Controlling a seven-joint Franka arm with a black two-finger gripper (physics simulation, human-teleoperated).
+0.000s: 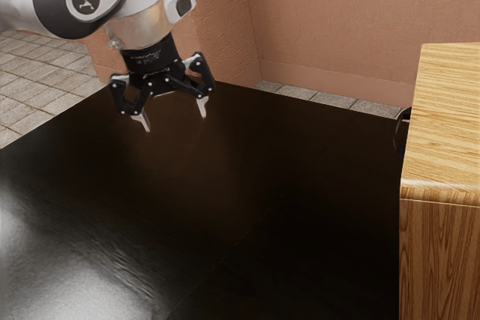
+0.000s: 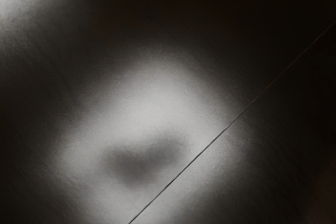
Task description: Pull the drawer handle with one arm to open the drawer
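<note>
A wooden cabinet (image 1: 442,185) stands at the exterior view's right edge. On its face toward the arm, a small dark curved handle (image 1: 400,127) sticks out near the top. My black gripper (image 1: 172,112) hangs open in the upper left of the exterior view, fingers pointing down above the glossy black table (image 1: 225,215), far from the cabinet and with nothing between them. In the wrist view the table top (image 2: 157,103) lies under my hand with a bright glare and a thin seam line (image 2: 236,118) running across it.
A tan wall (image 1: 337,20) rises behind the table, with pale floor tiles (image 1: 45,80) at the exterior view's left. A wide stretch of black table lies between my gripper and the cabinet.
</note>
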